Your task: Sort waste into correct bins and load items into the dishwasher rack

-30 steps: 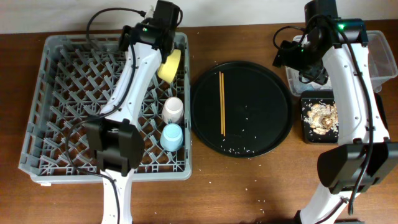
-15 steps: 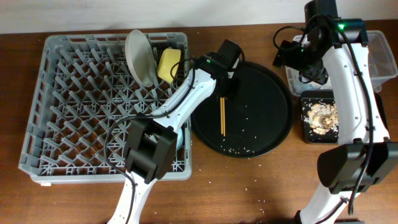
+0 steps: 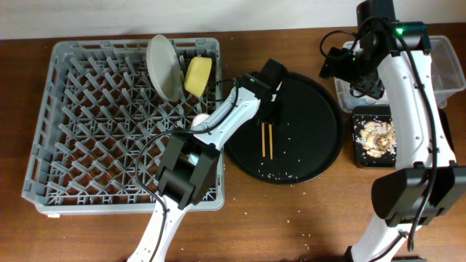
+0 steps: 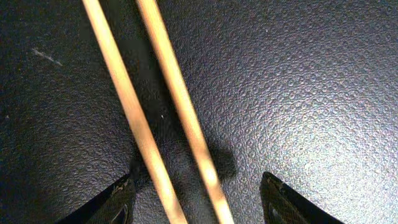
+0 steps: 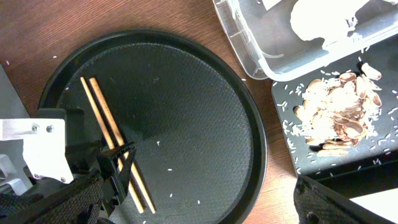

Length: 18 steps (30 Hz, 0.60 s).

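Note:
My left gripper [image 3: 267, 116] is down on the round black tray [image 3: 313, 145], open, with the two wooden chopsticks [image 3: 266, 142] lying between its fingertips [image 4: 121, 200]. In the left wrist view the chopsticks [image 4: 180, 106] lie slightly apart on the tray, neither finger touching them. The grey plate [image 3: 163, 67] and yellow bowl [image 3: 198, 75] stand at the back of the grey dishwasher rack [image 3: 73, 131]. The white cup [image 3: 198, 117] peeks out beside my left arm; the blue cup is hidden. My right gripper [image 5: 202, 208] hangs wide open and empty above the bins.
The clear tub [image 3: 453, 62] holds the white napkin [image 5: 323, 18]. The shallow black tray [image 3: 373, 156] beside it holds brownish food scraps [image 5: 339, 109]. Rice grains are scattered on the round tray and the wooden table [image 3: 306, 218].
My left arm swung from the rack's back corner, leaving the plate standing there, over to the round tray and dropped around the chopsticks, which now lie slightly apart. The right arm has not moved.

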Motion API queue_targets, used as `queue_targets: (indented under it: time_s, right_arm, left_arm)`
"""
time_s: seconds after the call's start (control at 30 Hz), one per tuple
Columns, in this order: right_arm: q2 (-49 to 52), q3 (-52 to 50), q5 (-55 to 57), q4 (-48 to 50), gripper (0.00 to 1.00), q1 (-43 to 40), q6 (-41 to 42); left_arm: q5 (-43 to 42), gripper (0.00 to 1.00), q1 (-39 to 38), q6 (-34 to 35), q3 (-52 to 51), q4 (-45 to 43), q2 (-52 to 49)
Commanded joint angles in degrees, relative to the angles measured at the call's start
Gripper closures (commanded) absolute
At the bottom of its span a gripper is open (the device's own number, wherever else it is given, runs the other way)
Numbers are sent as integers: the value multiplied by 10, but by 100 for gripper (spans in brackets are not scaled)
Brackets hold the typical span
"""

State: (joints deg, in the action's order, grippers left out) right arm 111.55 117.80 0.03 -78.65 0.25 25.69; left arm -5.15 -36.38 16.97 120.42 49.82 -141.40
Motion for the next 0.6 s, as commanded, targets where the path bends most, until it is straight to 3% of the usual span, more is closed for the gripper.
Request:
queue_targets:
  time_s: [0.0,0.17,0.3,0.57]
  right_arm:
    - [-11,-3,9,0,2,0,1]
    - [-11,-3,9,0,2,0,1]
    - [-11,-3,9,0,2,0,1]
    - [-11,-3,9,0,2,0,1]
  left_arm:
    - [-6,37,-6,3,0,0,-16]
    - [69,37,15,1,100,87,-16]
    - [130,41,32,2,100,94,-21]
    - [88,40,24,4,99,83,-49]
